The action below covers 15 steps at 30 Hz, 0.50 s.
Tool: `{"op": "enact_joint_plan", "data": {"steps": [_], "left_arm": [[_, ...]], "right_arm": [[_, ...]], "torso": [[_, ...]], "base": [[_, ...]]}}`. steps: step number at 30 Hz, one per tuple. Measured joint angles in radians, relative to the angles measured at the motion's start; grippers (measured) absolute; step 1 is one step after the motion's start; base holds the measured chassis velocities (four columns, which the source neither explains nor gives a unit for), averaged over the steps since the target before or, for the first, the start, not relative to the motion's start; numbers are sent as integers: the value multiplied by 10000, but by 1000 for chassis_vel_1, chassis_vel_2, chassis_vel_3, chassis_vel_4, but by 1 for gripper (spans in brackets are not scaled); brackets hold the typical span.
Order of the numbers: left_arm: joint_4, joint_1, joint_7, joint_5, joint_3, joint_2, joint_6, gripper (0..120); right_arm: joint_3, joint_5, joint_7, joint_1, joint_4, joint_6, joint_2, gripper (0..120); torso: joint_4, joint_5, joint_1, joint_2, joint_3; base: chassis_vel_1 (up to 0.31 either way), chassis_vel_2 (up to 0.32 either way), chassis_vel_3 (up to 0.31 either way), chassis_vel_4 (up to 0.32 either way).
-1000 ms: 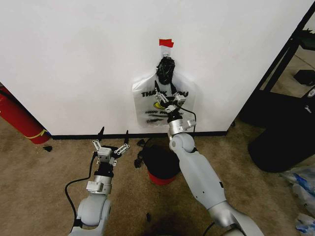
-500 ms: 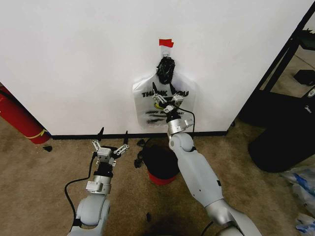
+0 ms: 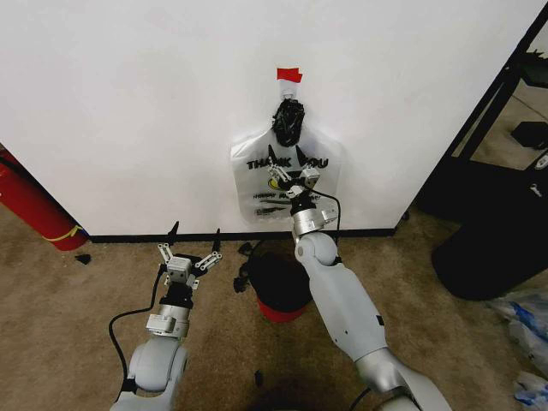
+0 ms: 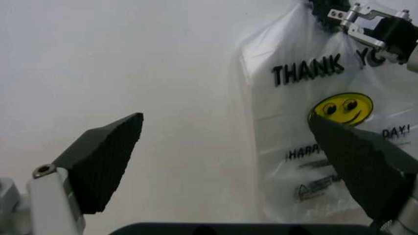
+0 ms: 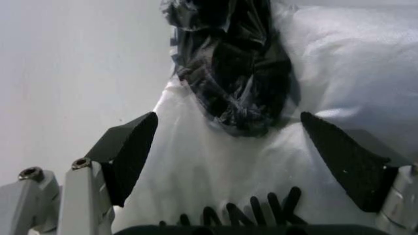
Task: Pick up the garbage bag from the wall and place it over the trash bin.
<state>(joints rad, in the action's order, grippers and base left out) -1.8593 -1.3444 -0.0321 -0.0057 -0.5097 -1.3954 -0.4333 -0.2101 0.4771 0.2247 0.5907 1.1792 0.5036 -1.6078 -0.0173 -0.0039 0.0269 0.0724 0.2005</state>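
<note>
The garbage bag [image 3: 288, 122] hangs on the white wall [image 3: 128, 103] under red tape as a crumpled black bundle [image 5: 232, 68]. Behind it is a white plastic bag [image 4: 307, 142] printed THANK YOU with a yellow smiley. My right gripper [image 3: 287, 157] is raised in front of that print, open, just below the black bundle; its fingers [image 5: 130, 152] hold nothing. The trash bin [image 3: 270, 278], black with a red base, stands on the carpet below, partly behind my right arm. My left gripper [image 3: 195, 231] waits low near the baseboard, open and empty.
A red fire extinguisher [image 3: 30, 205] leans at the left by the wall. Dark furniture [image 3: 497, 248] and a black rack stand at the right, with wrinkled plastic bags [image 3: 527, 330] on the floor. Black scraps lie near the bin.
My right gripper has moved a little down the printed bag away from the black bundle. The left arm has shifted slightly to the left.
</note>
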Motion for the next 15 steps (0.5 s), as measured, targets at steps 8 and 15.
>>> {"op": "enact_joint_plan", "data": {"steps": [8,15], "left_arm": [[166,29,26,-4,8,-29,-64,100],[184,20,27,1,5,-56,-103,100]], "right_arm": [[-64,-15,39,-135,-143,34,-3,71],[-43,25,150,-198,-147,38,-10,41]], "torso": [[0,0,0,0,0],[0,0,0,0,0]], "base": [[0,0,0,0],[0,0,0,0]]}}
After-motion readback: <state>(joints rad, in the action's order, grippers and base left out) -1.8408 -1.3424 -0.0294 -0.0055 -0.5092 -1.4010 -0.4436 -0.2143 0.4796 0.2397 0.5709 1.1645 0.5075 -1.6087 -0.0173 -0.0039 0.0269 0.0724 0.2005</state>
